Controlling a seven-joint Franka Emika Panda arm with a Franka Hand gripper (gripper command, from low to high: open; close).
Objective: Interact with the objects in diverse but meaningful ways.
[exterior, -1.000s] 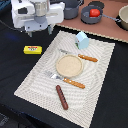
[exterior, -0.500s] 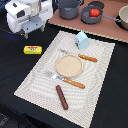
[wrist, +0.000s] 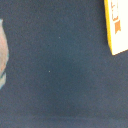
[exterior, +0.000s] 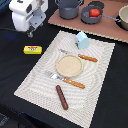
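Observation:
In the exterior view my white gripper (exterior: 31,32) hangs over the dark table at the far left, above and behind the flat yellow box (exterior: 32,49), and holds nothing. Its fingers are wide open. The wrist view shows no fingers, only the yellow box (wrist: 118,25) at one edge and a pale pinkish shape at the other. The pale blue carton (exterior: 82,40) stands on the striped placemat (exterior: 35,85). The brown sausage (exterior: 61,97) lies on the mat's near part. The red tomato (exterior: 94,12) sits in a dark pot at the back.
A round tan plate (exterior: 69,65) lies mid-mat, with a wooden-handled knife (exterior: 82,57) behind it and a fork (exterior: 67,80) in front. A grey pot (exterior: 68,7) and a pan (exterior: 122,17) stand on the brown board at the back.
The gripper has moved towards the exterior view's left, away from the mat's corner, and has stayed high. The objects have not moved.

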